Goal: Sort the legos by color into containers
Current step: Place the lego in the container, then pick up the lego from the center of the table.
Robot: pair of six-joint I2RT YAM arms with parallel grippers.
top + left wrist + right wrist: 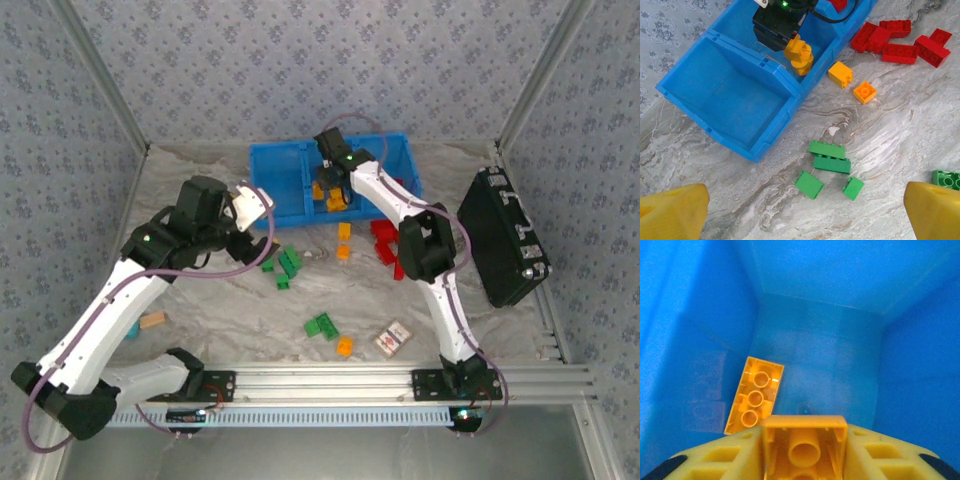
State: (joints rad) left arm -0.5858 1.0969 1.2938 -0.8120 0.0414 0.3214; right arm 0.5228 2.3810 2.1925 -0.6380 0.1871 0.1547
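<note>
Orange brick (804,440) sits clamped in right gripper (804,460) inside blue bin (815,270); left gripper (802,212) gapes open.

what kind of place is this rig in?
Probably a lab robot cell: aluminium extrusion frame along the near edge, patterned panels boxing in a marbled table, left arm and right arm bolted to that frame.

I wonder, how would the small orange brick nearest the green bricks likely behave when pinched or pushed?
The small orange brick seems rigid plastic, so it should keep its shape when pinched. Sitting flat on the table, it will probably slide rather than roll. Its glossy sides may slip.
</note>
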